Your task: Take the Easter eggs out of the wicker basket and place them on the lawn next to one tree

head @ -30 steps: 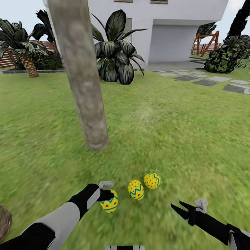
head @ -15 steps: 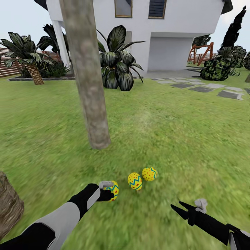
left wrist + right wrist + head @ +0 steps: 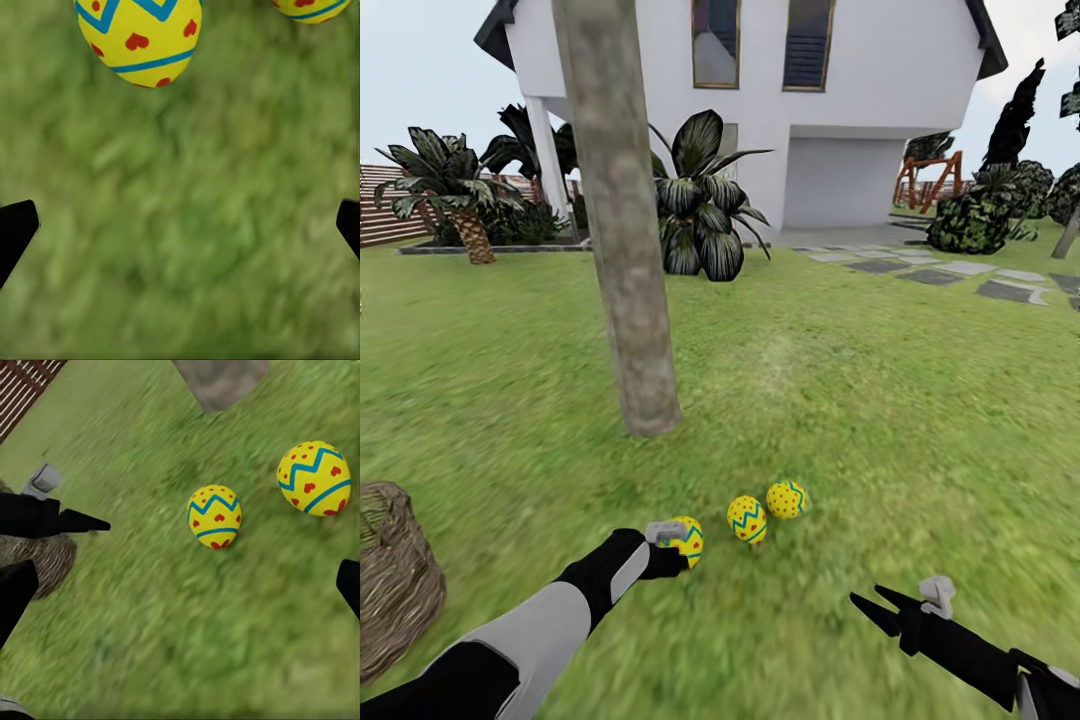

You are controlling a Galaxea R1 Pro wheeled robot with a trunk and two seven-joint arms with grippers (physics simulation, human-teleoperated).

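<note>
Three Easter eggs (image 3: 747, 519) lie on the lawn (image 3: 880, 400), lower centre, near the tree (image 3: 625, 260) — basket (image 3: 395, 575) at lower left, probably empty. Left gripper (image 3: 672, 548) spread, beside the nearest egg; right gripper (image 3: 863, 600) spread — nothing held.

From my head camera: three eggs lie on the grass (image 3: 880, 400). The nearest egg (image 3: 687, 538) sits just beyond my left pincer (image 3: 672, 560); the middle egg (image 3: 747, 519) and far egg (image 3: 787, 499) lie farther off toward my right pincer (image 3: 865, 601). The tree trunk (image 3: 630, 290) rises ahead; a basket (image 3: 395, 580) sits outside the left arm.
</note>
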